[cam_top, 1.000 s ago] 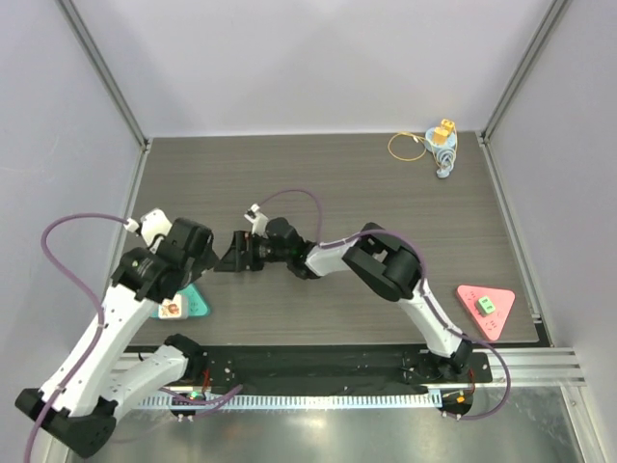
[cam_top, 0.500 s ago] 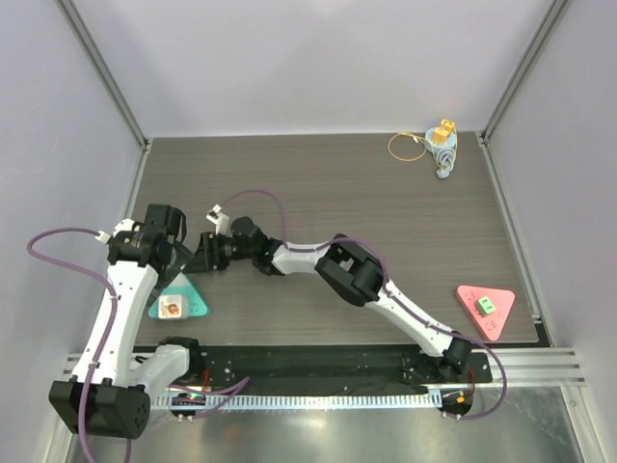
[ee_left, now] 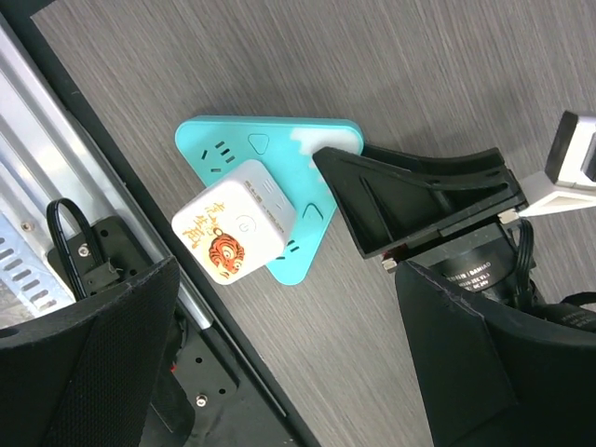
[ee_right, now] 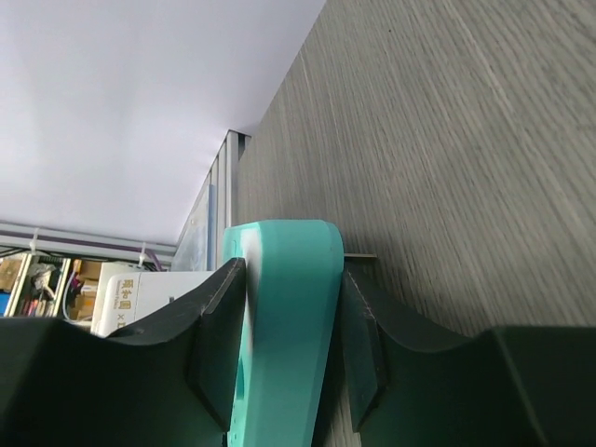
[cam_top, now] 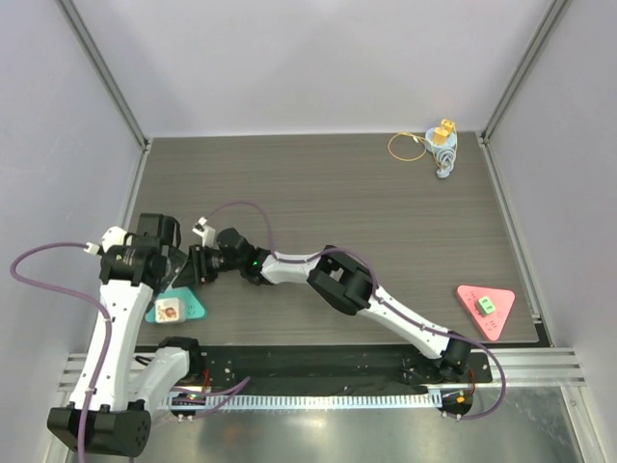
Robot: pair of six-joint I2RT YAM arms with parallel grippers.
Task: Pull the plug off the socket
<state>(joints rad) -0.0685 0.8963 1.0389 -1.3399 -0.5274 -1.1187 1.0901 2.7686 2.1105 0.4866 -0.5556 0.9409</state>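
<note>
Clamping socket (ee_right: 279,326) corner, right fingers (ee_right: 216,321), plug (ee_left: 233,233) beside

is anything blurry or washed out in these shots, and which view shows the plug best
Left wrist: best; white cube plug with tiger print and teal triangular socket block sharp, evenly lit, its own black fingers soft at the bottom. Right wrist: socket edge very close and slightly soft, right gripper dark, little detail. Top external: even light, faint shadows, plug tiny.

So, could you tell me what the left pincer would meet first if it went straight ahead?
Probably the white cube plug on the teal triangular socket, though depth is unclear.
</note>
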